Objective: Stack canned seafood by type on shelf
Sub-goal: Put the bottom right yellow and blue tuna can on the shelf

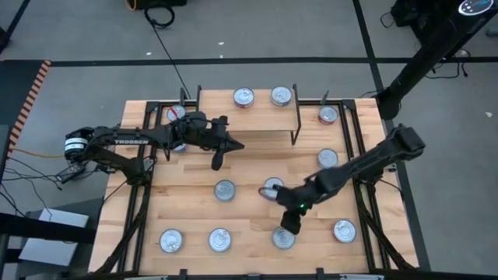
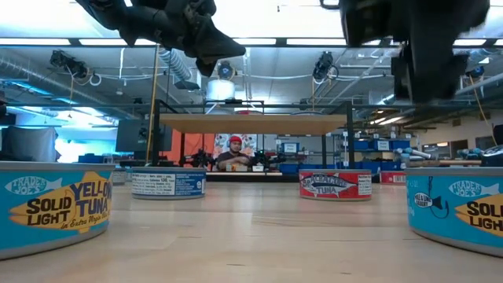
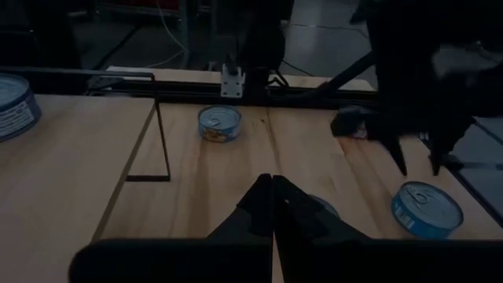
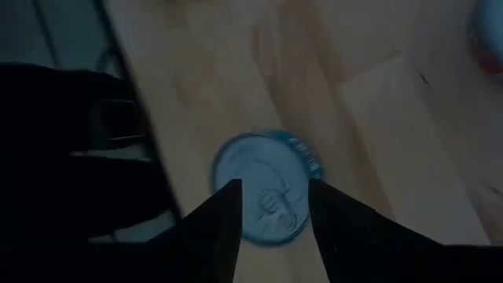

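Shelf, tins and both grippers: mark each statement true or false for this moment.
1. Two tins stand on the shelf. True.
2. The left gripper is open. False: its fingers are shut and hold nothing.
3. The right gripper hangs over a blue-sided tin at the table's near edge, fingers apart. True.
4. Tins on the shelf are stacked two high. False: each stands alone, side by side.
5. The left gripper holds a tin. False: it is empty, in front of the shelf.
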Controlling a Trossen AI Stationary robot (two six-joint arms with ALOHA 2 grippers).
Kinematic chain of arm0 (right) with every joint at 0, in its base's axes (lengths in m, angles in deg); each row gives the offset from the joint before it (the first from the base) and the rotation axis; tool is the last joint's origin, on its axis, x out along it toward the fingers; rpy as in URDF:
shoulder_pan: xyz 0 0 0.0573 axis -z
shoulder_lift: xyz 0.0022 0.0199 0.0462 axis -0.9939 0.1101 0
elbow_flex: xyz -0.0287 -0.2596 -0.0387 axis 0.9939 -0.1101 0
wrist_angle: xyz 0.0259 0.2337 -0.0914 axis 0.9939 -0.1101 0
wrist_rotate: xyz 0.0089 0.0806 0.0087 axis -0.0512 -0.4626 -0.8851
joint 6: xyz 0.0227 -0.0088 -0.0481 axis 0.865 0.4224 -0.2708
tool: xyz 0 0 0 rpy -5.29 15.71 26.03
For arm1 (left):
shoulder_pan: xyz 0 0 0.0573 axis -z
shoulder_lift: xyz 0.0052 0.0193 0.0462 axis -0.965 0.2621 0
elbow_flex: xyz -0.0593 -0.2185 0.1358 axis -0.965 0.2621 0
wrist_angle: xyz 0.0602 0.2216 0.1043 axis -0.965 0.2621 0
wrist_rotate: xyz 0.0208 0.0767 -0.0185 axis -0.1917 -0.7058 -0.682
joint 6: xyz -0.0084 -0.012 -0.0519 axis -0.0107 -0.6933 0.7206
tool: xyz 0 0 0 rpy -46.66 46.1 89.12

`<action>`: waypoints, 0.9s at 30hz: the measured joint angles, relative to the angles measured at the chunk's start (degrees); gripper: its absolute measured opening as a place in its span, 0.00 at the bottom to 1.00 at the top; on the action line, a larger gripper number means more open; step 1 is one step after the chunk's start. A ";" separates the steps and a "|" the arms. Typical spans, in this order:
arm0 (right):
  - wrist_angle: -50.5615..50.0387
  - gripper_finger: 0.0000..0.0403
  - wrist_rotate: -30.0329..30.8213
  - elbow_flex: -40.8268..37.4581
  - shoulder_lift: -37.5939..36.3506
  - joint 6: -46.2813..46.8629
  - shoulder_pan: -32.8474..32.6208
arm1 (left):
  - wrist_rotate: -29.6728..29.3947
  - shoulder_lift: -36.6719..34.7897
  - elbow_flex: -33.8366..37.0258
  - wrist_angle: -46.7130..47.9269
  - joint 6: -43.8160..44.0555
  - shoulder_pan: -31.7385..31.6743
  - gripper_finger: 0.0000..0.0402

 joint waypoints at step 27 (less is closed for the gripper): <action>-0.27 0.26 -0.05 -0.04 8.32 -5.58 -1.10 | 0.81 -0.04 0.00 0.87 0.48 0.04 0.01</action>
